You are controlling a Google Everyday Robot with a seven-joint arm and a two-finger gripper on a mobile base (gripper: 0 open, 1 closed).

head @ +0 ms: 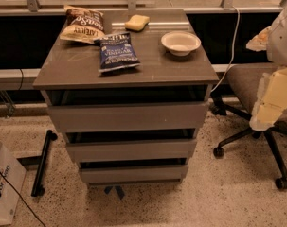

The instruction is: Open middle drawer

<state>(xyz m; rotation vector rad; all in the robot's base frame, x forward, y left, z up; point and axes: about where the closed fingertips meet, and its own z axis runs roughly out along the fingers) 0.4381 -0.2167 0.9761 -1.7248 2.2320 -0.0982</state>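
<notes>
The grey-brown cabinet (126,70) has three stacked handle-less drawers. The middle drawer (131,150) has a flat front of medium height, with a dark gap above it. It sits about in line with the fronts above and below, and its interior does not show. The top drawer (129,117) has the tallest front and the bottom drawer (133,174) the slimmest. My gripper (271,103) is the cream-coloured end of the arm at the far right. It hangs in front of the office chair, well to the right of the cabinet and touching no drawer.
On the cabinet top lie a blue chip bag (116,52), a brown chip bag (83,24), a yellow sponge (137,22) and a white bowl (181,42). An office chair (249,108) stands to the right. A black bar (42,162) and a cardboard box (3,183) are on the floor at left.
</notes>
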